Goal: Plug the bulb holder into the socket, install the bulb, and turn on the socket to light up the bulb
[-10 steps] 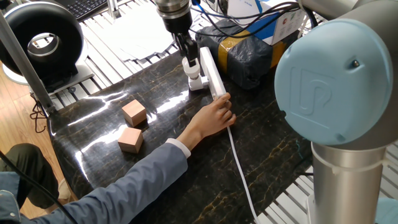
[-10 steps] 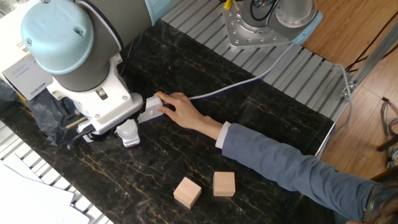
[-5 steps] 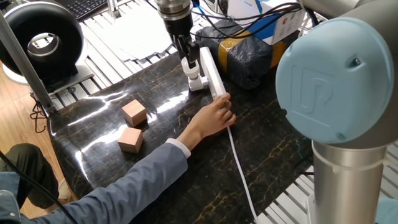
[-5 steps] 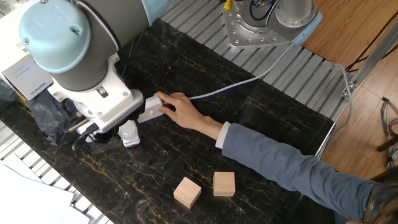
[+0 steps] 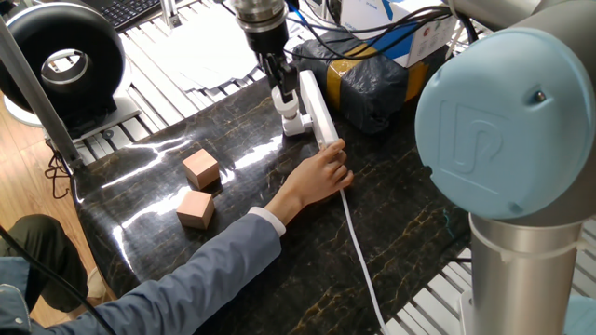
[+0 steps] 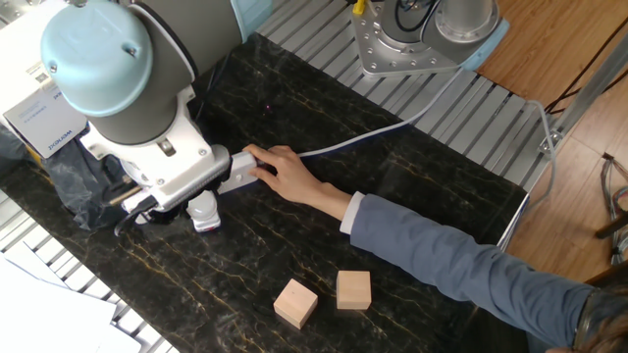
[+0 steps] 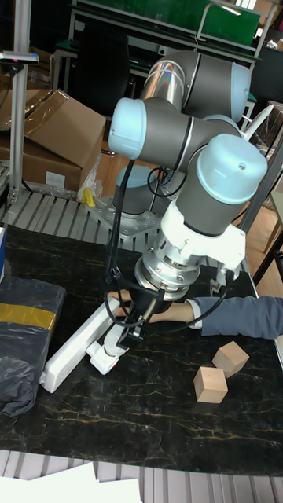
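I see the gripper (image 5: 283, 93) clamped on the bulb (image 5: 287, 100) above the bulb holder (image 5: 294, 123), plugged into the socket (image 5: 317, 110) near the worktop's far edge; a person's hand (image 5: 326, 172) steadies the socket.

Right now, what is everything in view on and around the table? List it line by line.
Power strip: one, white, lying on the dark table, its white cable trailing off the edge.
Bulb holder: one, white, against the strip's side, under the gripper.
Wooden blocks: two, tan, close together on the table, away from the strip.
Wrapped box: one, dark with yellow tape, behind the strip.
Paper sheets: white, off the table's far edge.
Person's hand: one, blue sleeve, holding the strip's end.
Gripper: one, dark, at the bulb holder; open or shut unclear.
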`<state>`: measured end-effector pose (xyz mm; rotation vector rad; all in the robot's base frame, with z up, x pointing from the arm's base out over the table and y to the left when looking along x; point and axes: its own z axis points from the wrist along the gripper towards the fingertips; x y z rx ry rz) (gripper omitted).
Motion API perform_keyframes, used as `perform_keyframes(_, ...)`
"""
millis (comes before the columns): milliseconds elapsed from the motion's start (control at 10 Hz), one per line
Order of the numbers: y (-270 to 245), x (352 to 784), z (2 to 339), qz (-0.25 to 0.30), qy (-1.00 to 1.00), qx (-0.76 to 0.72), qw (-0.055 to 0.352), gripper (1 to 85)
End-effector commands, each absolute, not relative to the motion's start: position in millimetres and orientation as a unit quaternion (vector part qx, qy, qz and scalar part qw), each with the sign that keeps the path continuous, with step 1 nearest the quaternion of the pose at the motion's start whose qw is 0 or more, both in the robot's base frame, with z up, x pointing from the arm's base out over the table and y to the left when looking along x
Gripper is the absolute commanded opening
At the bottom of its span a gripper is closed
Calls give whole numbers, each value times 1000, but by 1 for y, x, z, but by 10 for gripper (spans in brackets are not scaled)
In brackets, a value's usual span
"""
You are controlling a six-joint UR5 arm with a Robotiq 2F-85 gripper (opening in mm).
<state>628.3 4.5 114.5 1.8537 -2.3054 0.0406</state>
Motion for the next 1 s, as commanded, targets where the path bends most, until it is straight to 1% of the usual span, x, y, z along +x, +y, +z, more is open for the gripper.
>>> perform_keyframes(0, 9, 626, 117, 12, -803, 590, 88, 323)
perform_keyframes(400, 7, 628, 112, 6, -830, 551, 79, 323)
perform_keyframes(700, 9, 623, 113, 4, -855, 511, 86, 323)
perform_keyframes(900, 8, 625, 116, 18, -869, 486, 93, 323)
